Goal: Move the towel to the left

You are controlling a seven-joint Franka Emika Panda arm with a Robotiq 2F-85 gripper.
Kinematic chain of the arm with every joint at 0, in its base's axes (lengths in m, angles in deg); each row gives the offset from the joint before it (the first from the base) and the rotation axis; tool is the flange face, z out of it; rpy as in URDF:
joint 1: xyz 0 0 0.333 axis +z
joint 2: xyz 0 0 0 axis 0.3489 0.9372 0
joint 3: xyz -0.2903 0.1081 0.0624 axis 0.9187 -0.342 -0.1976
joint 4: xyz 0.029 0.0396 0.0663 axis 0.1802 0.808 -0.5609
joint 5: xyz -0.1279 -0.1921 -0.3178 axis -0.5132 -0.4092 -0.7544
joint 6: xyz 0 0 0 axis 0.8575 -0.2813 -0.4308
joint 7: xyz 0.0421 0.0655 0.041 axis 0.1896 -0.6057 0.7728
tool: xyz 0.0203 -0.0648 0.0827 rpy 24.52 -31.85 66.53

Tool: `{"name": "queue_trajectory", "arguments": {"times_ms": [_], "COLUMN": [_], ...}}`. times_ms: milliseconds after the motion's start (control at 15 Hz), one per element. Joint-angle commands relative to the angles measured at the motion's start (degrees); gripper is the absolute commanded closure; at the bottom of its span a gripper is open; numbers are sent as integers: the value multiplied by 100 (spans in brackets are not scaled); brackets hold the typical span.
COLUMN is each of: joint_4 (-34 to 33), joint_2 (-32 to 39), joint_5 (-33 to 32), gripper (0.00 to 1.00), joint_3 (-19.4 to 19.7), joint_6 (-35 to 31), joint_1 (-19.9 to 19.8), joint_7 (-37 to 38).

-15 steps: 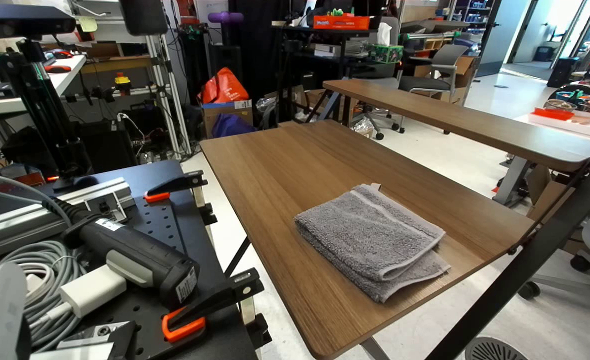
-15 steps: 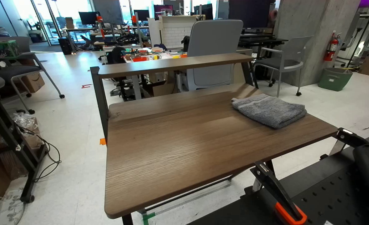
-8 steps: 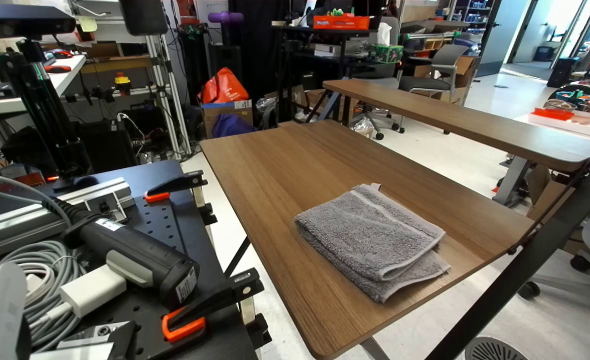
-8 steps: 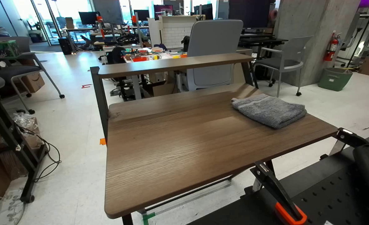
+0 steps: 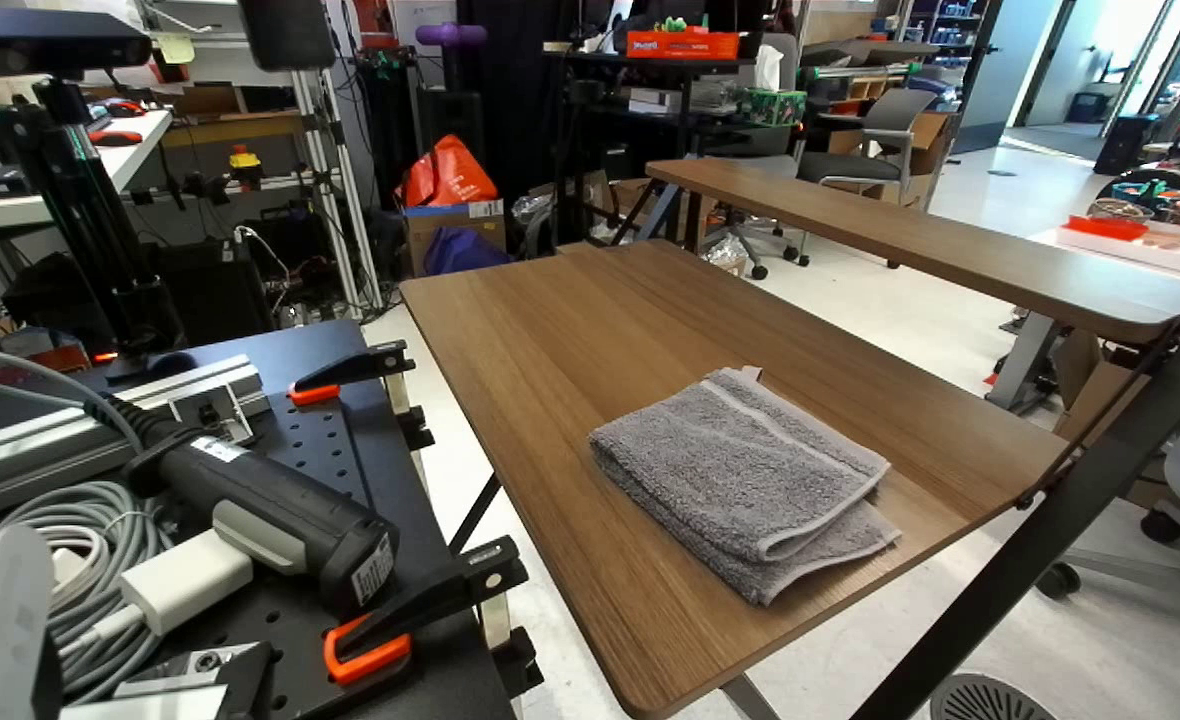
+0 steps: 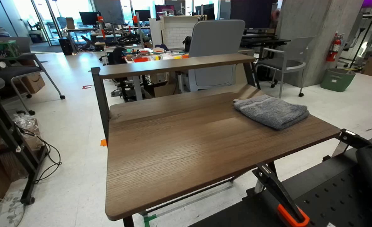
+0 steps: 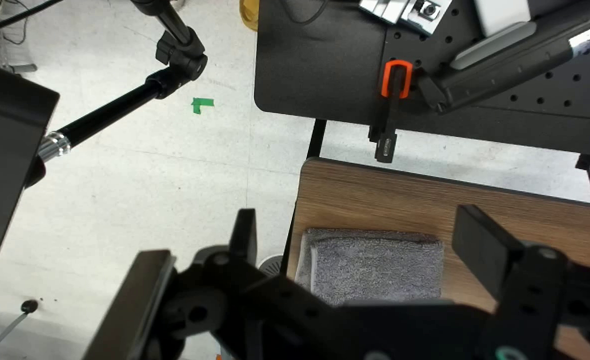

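Note:
A grey folded towel [image 5: 730, 470] lies flat near one end of the brown wooden table [image 5: 550, 330]. It shows in both exterior views, also here on the table's right part [image 6: 272, 112]. In the wrist view the towel [image 7: 380, 265] lies below and between my spread fingers, its lower part hidden by the gripper body. My gripper [image 7: 357, 217] is open and empty, high above the towel and apart from it. The gripper does not show in either exterior view.
A raised wooden shelf [image 6: 176, 66] runs along one long side of the table. A black workbench [image 7: 320, 65] stands along the opposite side, with orange-handled clamps [image 5: 370, 650], a black handheld device [image 5: 270, 510] and coiled cables [image 5: 100, 550].

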Motion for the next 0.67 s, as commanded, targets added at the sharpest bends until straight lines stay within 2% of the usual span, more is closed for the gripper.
{"name": "queue_trajectory", "arguments": {"times_ms": [0,400,600], "joint_4": [-9,-9,-155], "joint_2": [-6,-6,383], "joint_5": [3,3,40], "gripper": [0,0,0], "joint_3": [1,1,-1], "joint_6": [21,21,-236], "joint_1": [8,8,-25], "joint_7": [1,1,296]}}
